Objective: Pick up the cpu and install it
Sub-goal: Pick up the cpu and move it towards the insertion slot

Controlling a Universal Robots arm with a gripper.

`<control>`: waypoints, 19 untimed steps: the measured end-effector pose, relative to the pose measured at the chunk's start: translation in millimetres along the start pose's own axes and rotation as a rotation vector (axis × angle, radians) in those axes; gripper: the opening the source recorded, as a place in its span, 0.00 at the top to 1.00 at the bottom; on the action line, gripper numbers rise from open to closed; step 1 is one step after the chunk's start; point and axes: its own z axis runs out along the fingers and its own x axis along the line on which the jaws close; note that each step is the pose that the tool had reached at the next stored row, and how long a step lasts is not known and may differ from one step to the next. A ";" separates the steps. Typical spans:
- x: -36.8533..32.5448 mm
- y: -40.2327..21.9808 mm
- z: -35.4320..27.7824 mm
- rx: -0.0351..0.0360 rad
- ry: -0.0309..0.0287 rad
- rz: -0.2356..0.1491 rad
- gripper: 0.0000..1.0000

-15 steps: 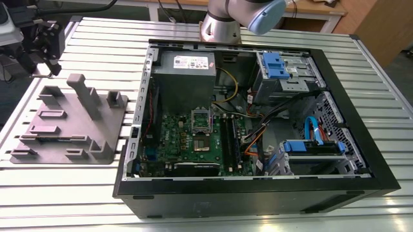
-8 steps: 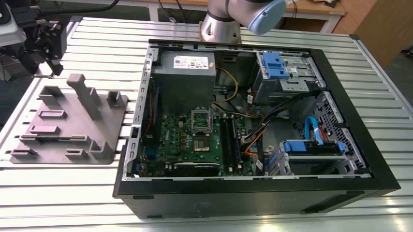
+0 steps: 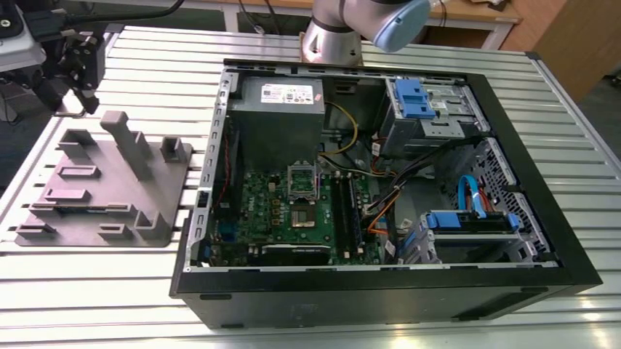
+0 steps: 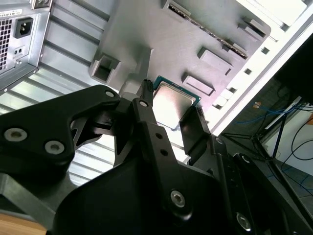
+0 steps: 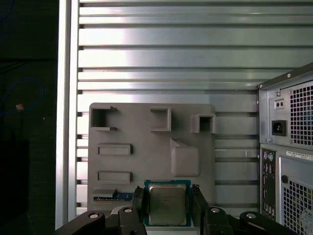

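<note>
1. From where I stand, the gripper (image 5: 167,208) has its two dark fingers (image 5: 139,203) closed on the cpu (image 5: 167,201), one finger on each of two opposite edges. In the first wrist view the silvery top faces the camera, with a thin green rim round it.
2. In that view the frame cuts off the roots of the fingers.
3. In the second wrist view the cpu (image 4: 172,104) sits tilted between the fingers (image 4: 194,128). Its nearer edge shows in the gap between the fingers.
4. The cpu hangs over the grey holder (image 5: 146,147), above the holder's edge. I cannot tell how far clear of it.
5. A thin blue-green strip (image 5: 111,197) lies in one slot of the holder, just beside a finger. One end is hidden, and I cannot tell what it is.
6. In the exterior view the gripper (image 3: 80,91) is a dark shape at the exterior view's upper left, partly cut off by the frame. What it holds is too small to make out there.
7. The computer case (image 3: 388,305) lies open on the slatted metal desk (image 3: 97,291), to the exterior view's right of the holder. The green motherboard (image 3: 291,211) is inside, its small parts hard to read.
8. The arm (image 3: 339,29) stands behind the case, its upper part cut off.
</note>
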 end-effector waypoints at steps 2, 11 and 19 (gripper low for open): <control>-2.1 0.0 -0.1 0.0000 0.0000 0.000 0.53; -10.0 0.2 -0.2 0.0001 0.0000 0.000 0.53; -10.1 0.2 -0.9 0.0002 0.0002 0.000 0.53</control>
